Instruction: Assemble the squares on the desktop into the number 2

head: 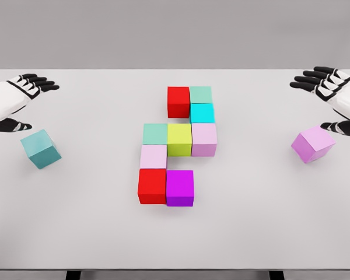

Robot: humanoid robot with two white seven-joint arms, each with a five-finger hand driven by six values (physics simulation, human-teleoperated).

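Nine squares (pixel 176 149) mid-desk, touching, forming a partial 2 (bottom and top rows short). Loose: teal cube (pixel 41 149) near left edge, pink cube (pixel 312 144) near right edge. Left hand (pixel 14 99), right hand (pixel 332 93): spread wide, empty.

Bright, even, sharp; faint shadows

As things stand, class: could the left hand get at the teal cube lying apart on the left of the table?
Probably yes. The left hand is open just above the teal cube, with bare table between them and nothing blocking.
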